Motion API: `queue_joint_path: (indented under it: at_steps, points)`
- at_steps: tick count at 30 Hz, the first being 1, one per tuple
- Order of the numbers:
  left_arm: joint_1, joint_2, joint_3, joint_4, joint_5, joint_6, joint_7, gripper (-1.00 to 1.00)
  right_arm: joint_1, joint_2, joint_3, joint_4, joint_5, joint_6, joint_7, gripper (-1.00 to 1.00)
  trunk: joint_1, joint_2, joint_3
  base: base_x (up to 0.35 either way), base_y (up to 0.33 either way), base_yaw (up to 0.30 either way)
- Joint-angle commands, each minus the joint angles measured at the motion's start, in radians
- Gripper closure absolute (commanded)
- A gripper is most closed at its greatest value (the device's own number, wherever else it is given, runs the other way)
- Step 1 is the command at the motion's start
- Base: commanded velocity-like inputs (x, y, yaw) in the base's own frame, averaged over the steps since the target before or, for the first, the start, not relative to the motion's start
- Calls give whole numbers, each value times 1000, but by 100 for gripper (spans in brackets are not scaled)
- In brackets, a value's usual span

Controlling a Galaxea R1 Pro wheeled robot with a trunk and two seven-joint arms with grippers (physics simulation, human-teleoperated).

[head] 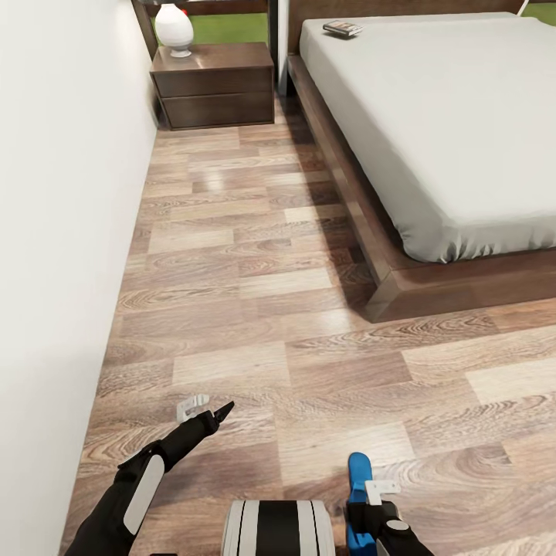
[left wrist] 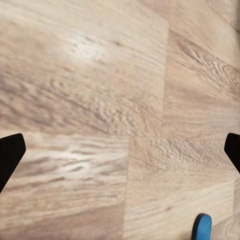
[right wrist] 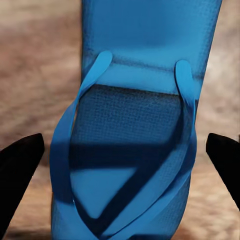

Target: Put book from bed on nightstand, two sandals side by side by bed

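The robot stood on the wood-plank floor of the bedroom, looking down the aisle between a white wall and the bed. The book lay on the pale mattress near the head end, close to the edge that faced the nightstand. That nightstand sat in the far corner, just beside the bed frame, with a white rounded lamp-like object on its glossy top. The left gripper hovered over bare planks with its jaws spread wide and nothing between them; in the left wrist view its dark fingertips sat at opposite edges, and a blue sandal tip showed on the floor nearby. The right gripper hung directly over a blue sandal lying flat on the floor at the robot's right front. In the right wrist view the straps of this sandal lay between the two dark fingers, which stood wide apart on either side and did not touch it.
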Motion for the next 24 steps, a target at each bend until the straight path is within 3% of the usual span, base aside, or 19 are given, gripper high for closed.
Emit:
queue_joint_path:
  at_steps: [1, 19, 24]
  points:
    - [0, -1, 4, 0, 8, 9, -4, -100, 0, 0, 3, -2, 0, 5, -5, 100, 0, 0, -1, 0, 0, 0]
    - [0, -1, 4, 0, 9, 9, -4, -100, 0, 0, 2, -2, -6, 5, -5, 100, 0, 0, -1, 0, 0, 0]
    - [0, -1, 4, 0, 8, 10, -4, -100, 0, 0, 2, -2, -6, 5, -5, 100, -2, 1, 15, 0, 0, 0]
